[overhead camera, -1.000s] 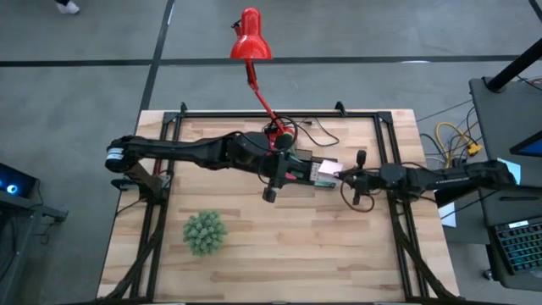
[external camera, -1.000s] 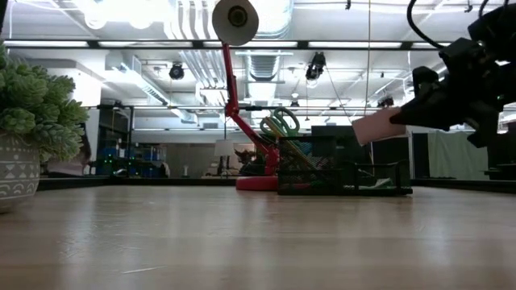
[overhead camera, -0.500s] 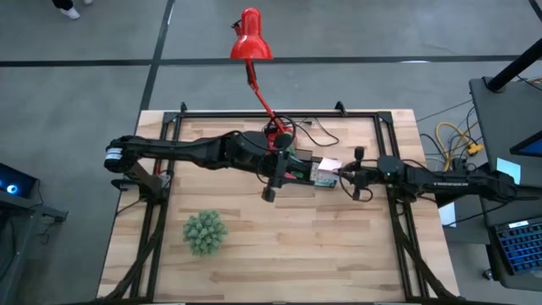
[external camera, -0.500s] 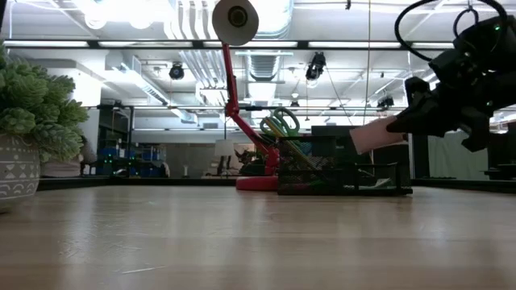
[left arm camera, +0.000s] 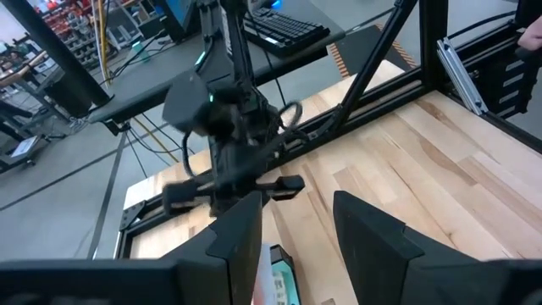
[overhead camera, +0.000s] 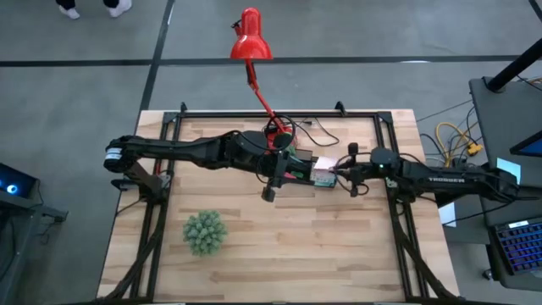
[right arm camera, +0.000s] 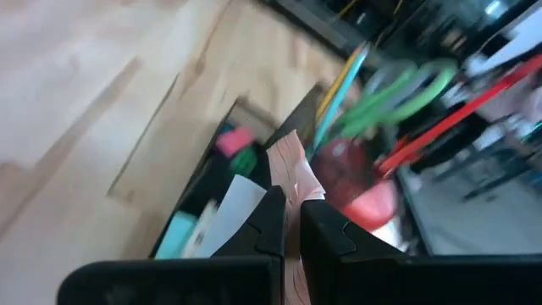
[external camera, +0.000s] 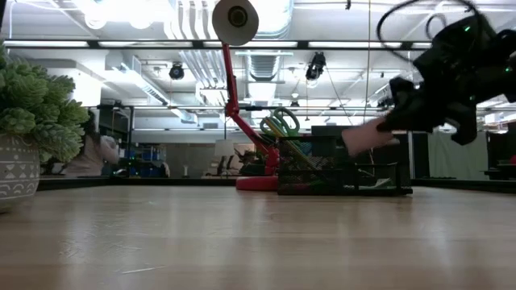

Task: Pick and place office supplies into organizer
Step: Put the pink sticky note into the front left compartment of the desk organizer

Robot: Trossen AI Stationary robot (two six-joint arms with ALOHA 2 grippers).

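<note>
The black organizer (overhead camera: 303, 176) stands mid-table beside the red lamp base. It also shows in the low view (external camera: 343, 179) and the right wrist view (right arm camera: 199, 182). Green-handled scissors (external camera: 280, 123) and a teal pen (right arm camera: 343, 80) stand upright in it. A light-blue pad (right arm camera: 179, 230) and small pink and green pieces (right arm camera: 237, 148) lie in its compartments. My right gripper (overhead camera: 339, 169) is shut on a pink sticky pad (external camera: 367, 135) just above the organizer's right end. My left gripper (left arm camera: 292, 237) is open and empty over the organizer, pointing toward the table's right. My right gripper pinches the pink pad between its two fingers (right arm camera: 273, 219) by one edge (right arm camera: 292, 182). The fingers come from the table's right, slanting a little down. The pad sticks out past the fingertips toward the organizer, tilted, and is clear of the organizer and the table.
The red desk lamp has its base (overhead camera: 279, 135) just behind the organizer and its head (overhead camera: 251, 38) beyond the far edge. A fuzzy green plant (overhead camera: 205, 231) in a pot (external camera: 16, 173) stands near left. Bare wood lies along the near side.
My right gripper has gone toward the table's left, closer to the organizer, and a little down, still shut on the pink pad. The pad has travelled with it and now hangs over the organizer's right end.
</note>
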